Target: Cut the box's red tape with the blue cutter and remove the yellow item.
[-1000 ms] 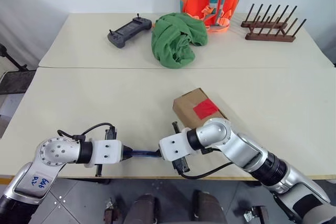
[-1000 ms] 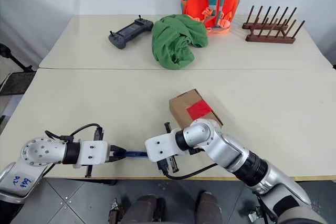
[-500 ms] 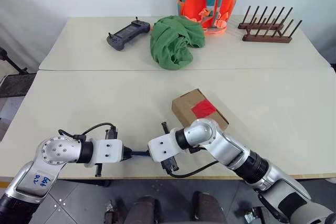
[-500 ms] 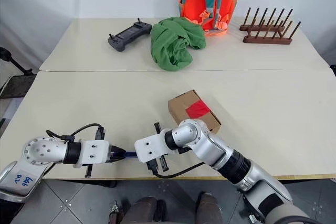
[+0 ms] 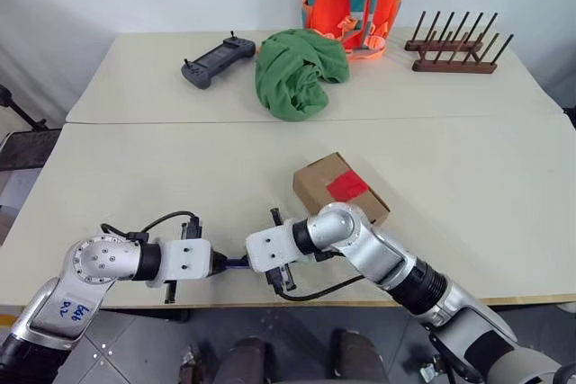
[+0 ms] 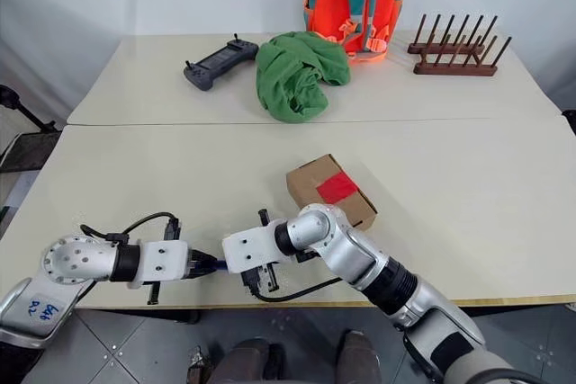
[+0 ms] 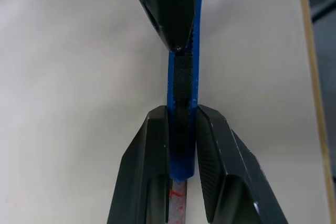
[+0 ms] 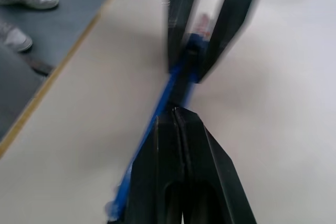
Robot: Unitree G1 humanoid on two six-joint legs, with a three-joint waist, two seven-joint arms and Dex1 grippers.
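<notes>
Under both claws: bare beige table point(image 5: 135, 177); left gripper point(image 7: 181, 129) clamps blue cutter point(image 7: 184, 77), closed right gripper point(image 8: 178, 124) alongside it, grey floor point(image 8: 47, 30) beyond table edge.

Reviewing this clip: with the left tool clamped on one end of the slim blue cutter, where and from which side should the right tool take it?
Best on the free stretch of the slim blue pen-shaped cutter beyond the left tool, approached end-on from the opposite side. The cutter is long and thin, and one end is already pinched between the left tool's black fingers. The right tool sits there, shut against the bare shaft; whether it truly grips is unclear.
</notes>
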